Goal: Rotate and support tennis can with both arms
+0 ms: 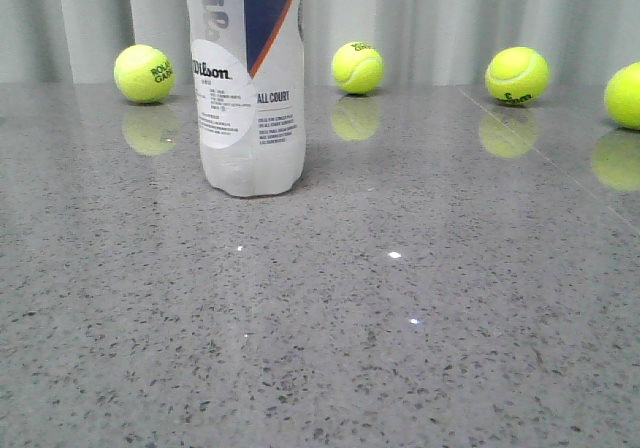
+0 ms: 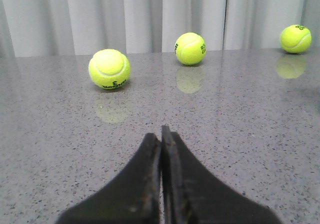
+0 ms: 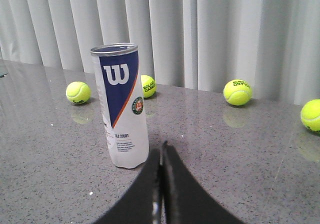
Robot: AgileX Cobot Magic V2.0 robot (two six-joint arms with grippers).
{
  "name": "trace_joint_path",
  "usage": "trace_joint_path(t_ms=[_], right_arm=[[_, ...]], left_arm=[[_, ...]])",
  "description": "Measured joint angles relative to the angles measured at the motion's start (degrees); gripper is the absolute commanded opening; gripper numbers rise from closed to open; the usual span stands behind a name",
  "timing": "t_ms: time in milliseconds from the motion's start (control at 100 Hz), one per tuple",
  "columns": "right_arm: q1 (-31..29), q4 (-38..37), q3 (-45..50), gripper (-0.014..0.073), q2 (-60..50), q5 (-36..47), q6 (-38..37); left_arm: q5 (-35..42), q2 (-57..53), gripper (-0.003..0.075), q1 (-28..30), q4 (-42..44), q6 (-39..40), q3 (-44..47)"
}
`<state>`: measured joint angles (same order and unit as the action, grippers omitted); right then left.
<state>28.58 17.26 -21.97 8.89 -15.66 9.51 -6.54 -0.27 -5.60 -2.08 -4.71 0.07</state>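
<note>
The tennis can (image 1: 250,78) stands upright on the grey speckled table, left of centre in the front view, its top cut off by the frame. The right wrist view shows the whole tennis can (image 3: 122,106), navy and white with an open metal rim. My right gripper (image 3: 162,146) is shut with nothing in it, well above the table and back from the can. In its own wrist view my left gripper (image 2: 161,132) is shut and empty, pointing over bare table toward tennis balls; the can is out of that view. Neither arm shows in the front view.
Several yellow-green tennis balls lie along the back by the grey curtain: one (image 1: 144,73) left of the can, one (image 1: 357,67) right of it, another (image 1: 517,75) farther right. Balls also lie ahead of the left gripper, the nearest (image 2: 109,68).
</note>
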Motion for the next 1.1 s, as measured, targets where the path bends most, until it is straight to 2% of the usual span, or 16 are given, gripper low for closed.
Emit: trace_joint_path(t_ms=[460, 610, 710, 810, 970, 1100], right_arm=[[0.00, 0.00, 0.17, -0.0060, 0.00, 0.00, 0.00], [-0.79, -0.71, 3.53, -0.0060, 0.00, 5.50, 0.00], [-5.04, -5.69, 8.89, -0.0060, -0.12, 12.78, -0.77], [-12.10, -11.19, 14.20, -0.0060, -1.24, 16.77, -4.35], [-21.74, -16.95, 21.87, -0.0060, -5.27, 18.20, -11.50], [-26.09, -18.62, 23.45, -0.0060, -8.89, 15.66, -13.13]], left_arm=[[-0.13, 0.00, -0.0019, 0.00, 0.00, -0.03, 0.00], [-0.13, 0.00, -0.0019, 0.00, 0.00, -0.03, 0.00], [-0.22, 0.00, -0.0019, 0.00, 0.00, -0.03, 0.00], [-0.22, 0.00, -0.0019, 0.00, 0.00, -0.03, 0.00], [-0.22, 0.00, -0.0019, 0.00, 0.00, -0.03, 0.00], [-0.22, 0.00, -0.0019, 0.00, 0.00, -0.03, 0.00]])
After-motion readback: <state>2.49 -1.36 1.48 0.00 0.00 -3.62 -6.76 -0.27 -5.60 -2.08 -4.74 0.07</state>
